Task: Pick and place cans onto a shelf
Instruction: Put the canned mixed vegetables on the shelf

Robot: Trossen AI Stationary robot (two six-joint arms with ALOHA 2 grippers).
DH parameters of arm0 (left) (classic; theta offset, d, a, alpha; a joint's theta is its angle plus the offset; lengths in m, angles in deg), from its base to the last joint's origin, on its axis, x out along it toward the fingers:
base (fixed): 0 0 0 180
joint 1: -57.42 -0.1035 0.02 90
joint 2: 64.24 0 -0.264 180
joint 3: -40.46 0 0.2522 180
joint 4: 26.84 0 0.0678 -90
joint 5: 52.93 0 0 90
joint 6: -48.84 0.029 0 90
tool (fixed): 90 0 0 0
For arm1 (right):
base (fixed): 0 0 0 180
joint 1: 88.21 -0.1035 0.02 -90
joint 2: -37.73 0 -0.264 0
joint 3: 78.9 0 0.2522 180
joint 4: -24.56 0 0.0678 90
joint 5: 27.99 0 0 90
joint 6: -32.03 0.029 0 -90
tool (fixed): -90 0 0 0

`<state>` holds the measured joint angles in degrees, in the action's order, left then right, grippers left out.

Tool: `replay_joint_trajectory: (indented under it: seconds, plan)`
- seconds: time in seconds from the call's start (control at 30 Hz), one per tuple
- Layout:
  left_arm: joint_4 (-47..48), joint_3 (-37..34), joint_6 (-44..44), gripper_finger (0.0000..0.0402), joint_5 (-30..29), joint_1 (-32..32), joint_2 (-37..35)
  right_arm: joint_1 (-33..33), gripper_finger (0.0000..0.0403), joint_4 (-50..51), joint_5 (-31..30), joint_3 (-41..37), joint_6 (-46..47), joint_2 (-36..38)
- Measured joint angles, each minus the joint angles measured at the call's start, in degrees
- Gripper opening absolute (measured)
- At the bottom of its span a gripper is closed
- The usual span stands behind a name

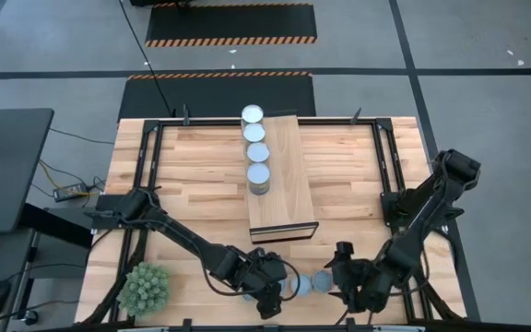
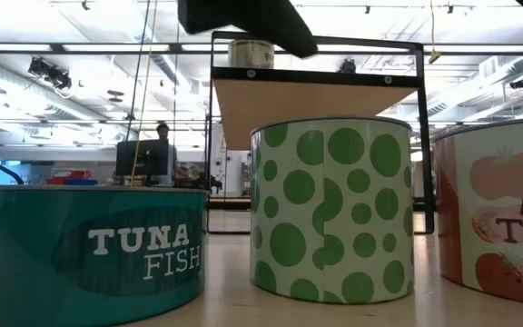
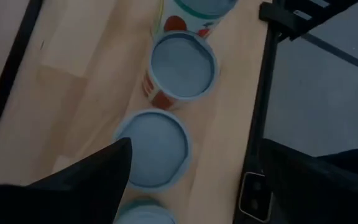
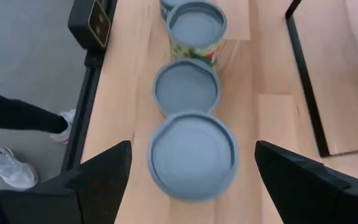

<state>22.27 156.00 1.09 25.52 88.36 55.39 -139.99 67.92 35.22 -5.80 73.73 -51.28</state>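
Cans (image 1: 307, 284) beneath both low, wide-jawed grippers (image 1: 270, 297) (image 1: 358, 293).

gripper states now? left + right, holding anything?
Left gripper: open, holding nothing, over the cans at the table's near edge.
Right gripper: open, holding nothing, above the same row of cans.

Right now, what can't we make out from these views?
- Front-row cans, count: high view, left claw and right claw cover part of the row.
- Tomato can label: low view, cut off by the right edge.
- Shelf load: low view shows one can; the others are hidden behind it.
- Person: right wrist view, only legs and shoes inside the edge.
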Motion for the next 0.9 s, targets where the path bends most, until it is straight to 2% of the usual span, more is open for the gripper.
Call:
replay_joint_trajectory:
  seconds: [0.37,0.63,0.9]
  plan:
    - [8.39,5.25,0.05,0.0354,-0.85,0.02,0.0,2.9,0.036,0.3,4.32,3.66,0.34,-6.6]
    - [9.62,5.92,0.42,0.0354,-0.85,0.02,-0.02,2.78,0.0364,0.61,2.21,3.68,0.1,-6.54]
    - [10.01,5.91,0.39,0.0354,-0.66,0.02,-0.02,2.65,0.0364,-1.3,2.64,3.68,-0.29,-9.06]
